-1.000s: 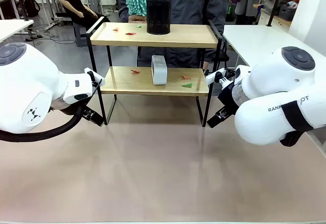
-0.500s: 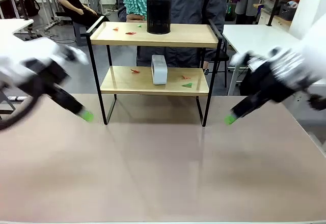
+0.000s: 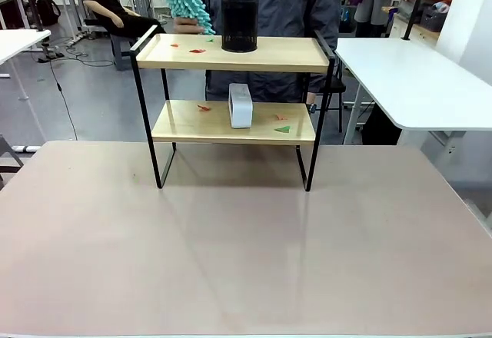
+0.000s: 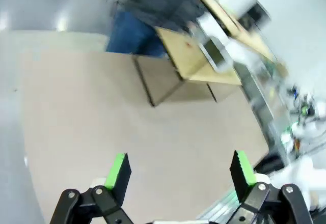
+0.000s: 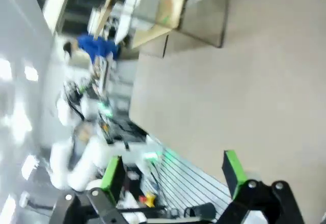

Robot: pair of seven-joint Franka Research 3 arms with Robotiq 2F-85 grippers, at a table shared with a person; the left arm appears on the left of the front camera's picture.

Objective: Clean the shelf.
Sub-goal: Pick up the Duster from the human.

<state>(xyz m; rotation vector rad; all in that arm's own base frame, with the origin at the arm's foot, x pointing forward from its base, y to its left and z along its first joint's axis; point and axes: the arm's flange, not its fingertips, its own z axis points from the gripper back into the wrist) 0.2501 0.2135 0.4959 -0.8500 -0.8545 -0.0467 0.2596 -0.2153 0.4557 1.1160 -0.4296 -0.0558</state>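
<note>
We see our left pincer [image 4: 180, 169] and right pincer [image 5: 172, 170] wide open, both empty. The shelf [image 3: 284, 54] stands far middle on the bench [image 3: 231, 253]; its top board carries a black mesh cup [image 3: 240, 23], contents hidden.

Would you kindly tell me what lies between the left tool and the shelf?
Only bare table: in the left wrist view, nothing lies between the open left tool and the shelf.
</note>
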